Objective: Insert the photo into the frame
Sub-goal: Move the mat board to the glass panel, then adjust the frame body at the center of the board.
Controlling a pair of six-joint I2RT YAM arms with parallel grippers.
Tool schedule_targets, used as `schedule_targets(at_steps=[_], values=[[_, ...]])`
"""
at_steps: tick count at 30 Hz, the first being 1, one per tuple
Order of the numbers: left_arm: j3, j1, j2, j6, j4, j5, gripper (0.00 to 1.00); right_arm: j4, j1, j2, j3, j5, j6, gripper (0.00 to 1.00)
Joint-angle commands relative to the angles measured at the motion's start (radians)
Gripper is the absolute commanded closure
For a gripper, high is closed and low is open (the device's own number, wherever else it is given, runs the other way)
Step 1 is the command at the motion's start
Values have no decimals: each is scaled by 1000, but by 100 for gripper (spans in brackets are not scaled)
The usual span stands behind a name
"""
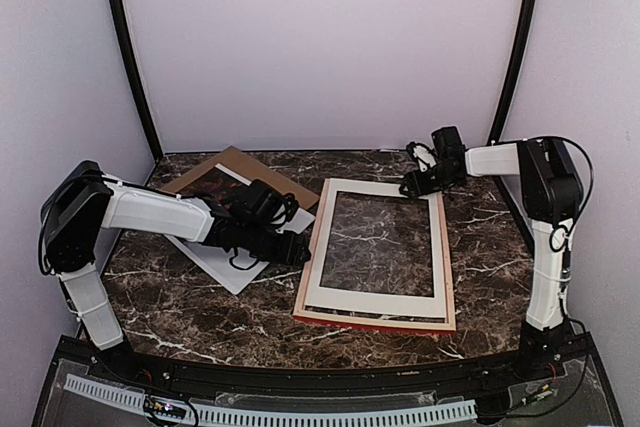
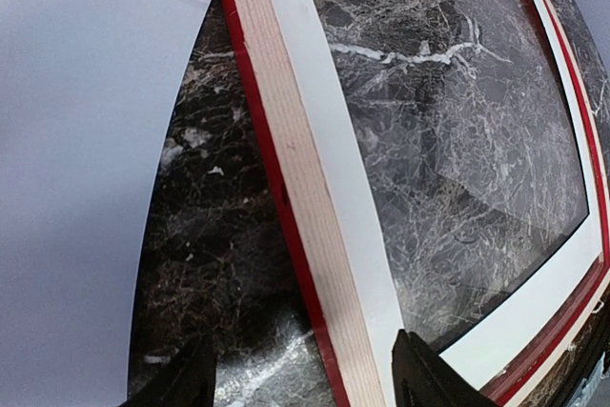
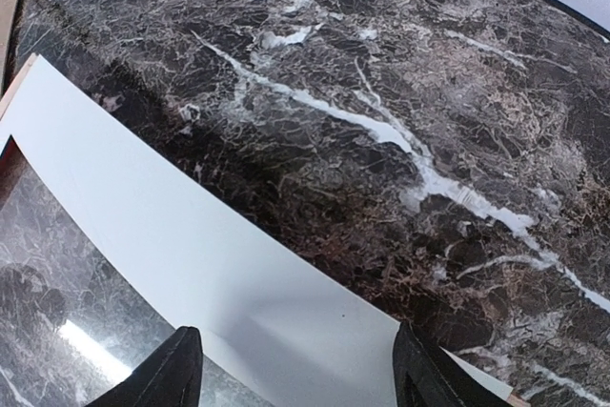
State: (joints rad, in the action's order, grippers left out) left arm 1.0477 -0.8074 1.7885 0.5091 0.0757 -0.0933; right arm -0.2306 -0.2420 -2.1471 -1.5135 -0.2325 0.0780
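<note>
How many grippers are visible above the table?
2. The left gripper is by the frame's left edge; the right gripper is near its far right corner. None seems hidden.

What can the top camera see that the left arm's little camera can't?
Only the top camera shows both arms whole, the right gripper open by the far corner of the frame, and the brown board at the back. Only the left wrist camera shows the wood grain on the frame's side, with the left gripper open above it. Both show the red frame, the white mat lying in it, the photo beside it and the marble table.
</note>
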Motion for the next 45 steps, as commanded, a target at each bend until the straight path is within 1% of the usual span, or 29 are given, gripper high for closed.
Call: schedule_targets(at_steps=[1, 11, 22, 27, 32, 37, 41, 45], values=[[5, -7, 0, 5, -4, 0, 34, -37, -6, 35, 51, -39, 6, 31], [1, -14, -3, 8, 1, 7, 34, -58, -7, 77, 101, -54, 17, 38], [3, -19, -4, 8, 2, 9, 34, -73, -7, 118, 111, -60, 12, 38], [3, -19, -10, 8, 7, 20, 34, -51, -7, 172, 138, -80, -21, 36], [-3, -21, -46, -3, 38, 77, 34, -6, -8, 278, 200, -91, -77, 30], [-4, -20, -87, -36, 95, 170, 32, -9, -16, 413, 302, -5, -171, 28], [8, -13, -115, -67, 171, 258, 30, -35, -46, 501, 402, 124, -228, 28], [21, 16, -144, -87, 244, 291, 29, -73, -54, 558, 500, 250, -287, 28]])
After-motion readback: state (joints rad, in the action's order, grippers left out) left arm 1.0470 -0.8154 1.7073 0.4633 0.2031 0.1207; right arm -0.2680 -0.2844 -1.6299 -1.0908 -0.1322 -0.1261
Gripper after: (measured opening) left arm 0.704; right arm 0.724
